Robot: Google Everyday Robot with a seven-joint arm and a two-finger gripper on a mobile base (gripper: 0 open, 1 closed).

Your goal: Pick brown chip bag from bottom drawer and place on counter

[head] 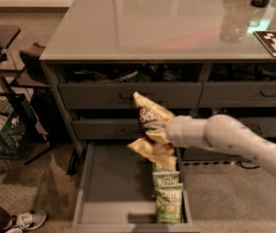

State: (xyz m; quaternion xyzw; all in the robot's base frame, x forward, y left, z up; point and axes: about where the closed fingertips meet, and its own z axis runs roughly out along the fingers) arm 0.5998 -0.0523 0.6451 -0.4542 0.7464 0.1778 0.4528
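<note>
Three green chip bags [168, 198] lie in the open bottom drawer [113, 183] at lower centre. Mid-frame above it, the gripper [163, 130] pinches the brown chip bag [150, 114], held aloft below the counter [152, 23].

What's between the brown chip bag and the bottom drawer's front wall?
Green chip bags on the bottom drawer floor, in the camera view; the gripper holds the brown chip bag lifted.

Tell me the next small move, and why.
Probably raise the gripper straight up: it holds the brown chip bag above the bottom drawer, level with the drawer fronts, and the bag's top sits below the counter edge, so it cannot go over yet.
</note>
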